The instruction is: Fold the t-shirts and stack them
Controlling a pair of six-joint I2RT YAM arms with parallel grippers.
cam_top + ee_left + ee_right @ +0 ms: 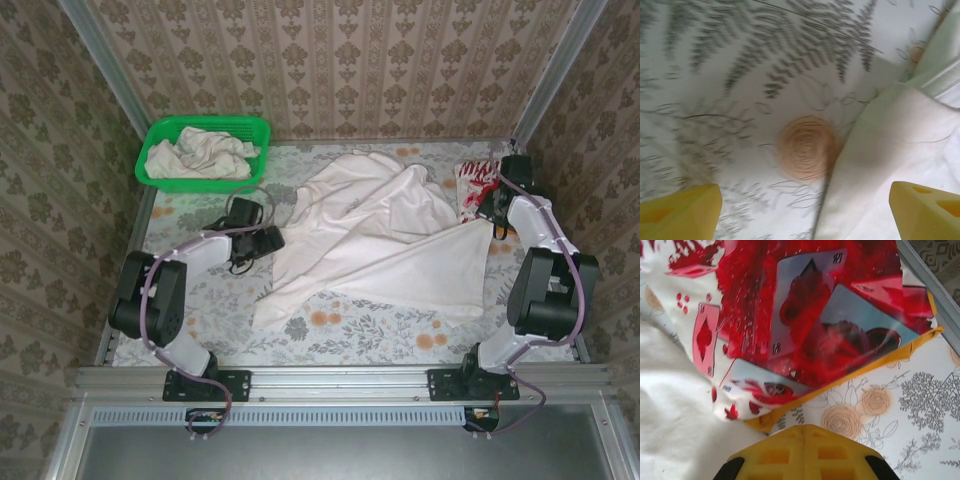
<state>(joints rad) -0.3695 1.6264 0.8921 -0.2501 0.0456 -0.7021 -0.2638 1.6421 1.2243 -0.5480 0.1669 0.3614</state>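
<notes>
Left gripper (270, 240) (805, 192) sits low over the table (350, 335), its yellow fingers (682, 210) spread wide with nothing between them; the left edge of the white t-shirt (380, 240) (890, 160) lies under the right-hand finger, beside a peach flower printed on the tablecloth. Right gripper (493, 210) (805, 450) is at the far right of the table with its fingers pressed together, and a corner of the white t-shirt is pinched in them. Just ahead of it lies the folded red-and-white t-shirt (478, 185) (805, 315), printed with playing cards and edged in yellow along its near side. The white t-shirt (675, 415) touches the patterned one on its left. From above, the white t-shirt is spread loosely and rumpled across the middle of the table, one corner held up in the right gripper. A green basket (205, 122) at the far left corner holds another crumpled off-white t-shirt (205, 155).
</notes>
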